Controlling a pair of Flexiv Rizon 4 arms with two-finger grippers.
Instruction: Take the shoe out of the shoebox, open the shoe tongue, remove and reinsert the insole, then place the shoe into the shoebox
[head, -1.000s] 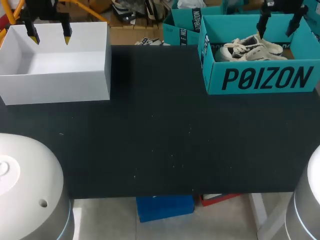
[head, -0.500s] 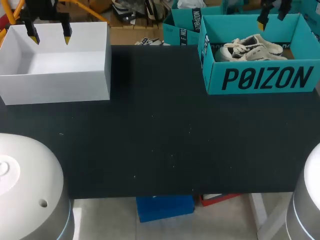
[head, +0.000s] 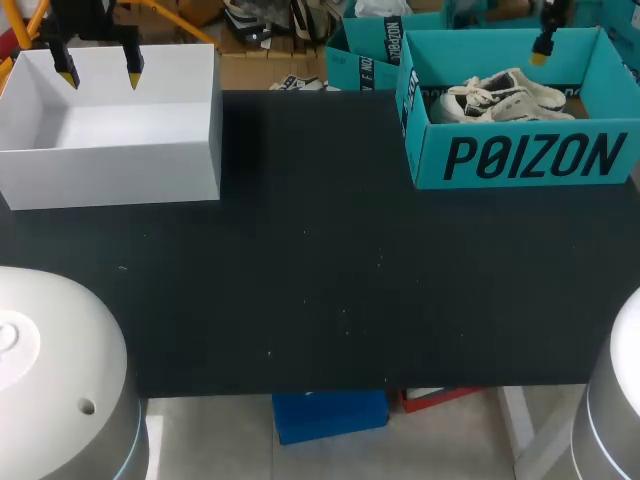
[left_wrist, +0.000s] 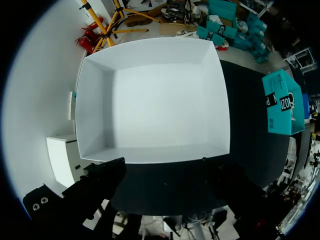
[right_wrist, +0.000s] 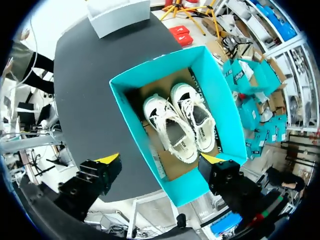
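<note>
Shoe (right_wrist: 172, 131) under wide-open right gripper (right_wrist: 162, 158)

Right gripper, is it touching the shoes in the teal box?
Apart. The right wrist view shows the right gripper open high above the shoes, with the whole box below.

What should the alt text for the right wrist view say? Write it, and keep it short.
An open teal shoebox holds a pair of white lace-up sneakers lying side by side, seen from above. The right hand hangs over it, yellow-tipped fingers spread wide and holding nothing. The box sits on a black table.
</note>
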